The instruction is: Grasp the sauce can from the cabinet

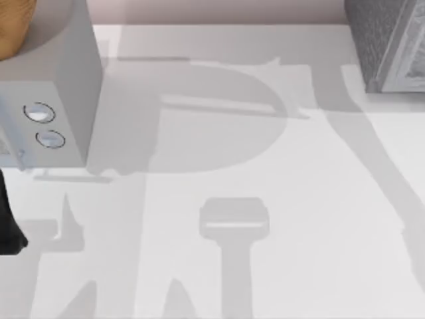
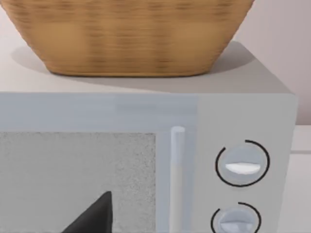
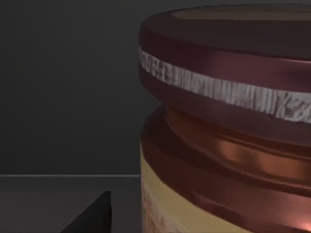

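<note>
The sauce can (image 3: 228, 145) stands very close in the right wrist view, with a dark maroon rimmed top, a pale band under the lid and a tan label lower down. It stands upright on a dark shelf in a dim space with a dark wall (image 3: 68, 87) behind it. A dark tip of my right gripper (image 3: 92, 218) shows just beside the can. The cabinet (image 1: 392, 40), dark grey and speckled with a paler framed front, sits at the table's far right corner. My left arm (image 1: 8, 219) is parked at the table's left edge.
A smooth light grey box (image 1: 60, 86) with two round knobs (image 1: 40, 113) stands at the back left, and a woven basket (image 2: 126, 34) rests on top of it. My left gripper (image 2: 92, 218) faces that box's door and handle (image 2: 177, 170). The white table (image 1: 232, 279) spreads between box and cabinet.
</note>
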### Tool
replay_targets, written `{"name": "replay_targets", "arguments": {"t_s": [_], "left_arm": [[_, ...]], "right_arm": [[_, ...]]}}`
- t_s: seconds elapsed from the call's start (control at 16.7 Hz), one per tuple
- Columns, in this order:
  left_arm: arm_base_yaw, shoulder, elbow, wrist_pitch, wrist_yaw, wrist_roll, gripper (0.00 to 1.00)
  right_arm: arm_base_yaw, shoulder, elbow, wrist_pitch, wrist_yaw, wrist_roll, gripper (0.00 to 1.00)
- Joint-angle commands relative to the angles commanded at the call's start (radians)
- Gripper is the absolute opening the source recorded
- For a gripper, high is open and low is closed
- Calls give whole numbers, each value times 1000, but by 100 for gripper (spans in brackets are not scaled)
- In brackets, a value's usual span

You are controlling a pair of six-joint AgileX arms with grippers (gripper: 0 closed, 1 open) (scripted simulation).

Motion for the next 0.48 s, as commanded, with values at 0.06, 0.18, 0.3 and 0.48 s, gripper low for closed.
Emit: {"name": "replay_targets", "arguments": {"t_s": [0.06, 0.18, 0.3, 0.48], "left_arm": [[0, 0, 0, 0, 0, 0, 100], [0, 0, 0, 0, 0, 0, 100], [0, 0, 0, 0, 0, 0, 100], [0, 0, 0, 0, 0, 0, 100]], "right_arm": [[-11, 25, 25, 1, -10, 0, 100], [-21, 48, 47, 1, -20, 0, 100], [-21, 48, 47, 1, -20, 0, 100], [-21, 48, 47, 1, -20, 0, 85]]}}
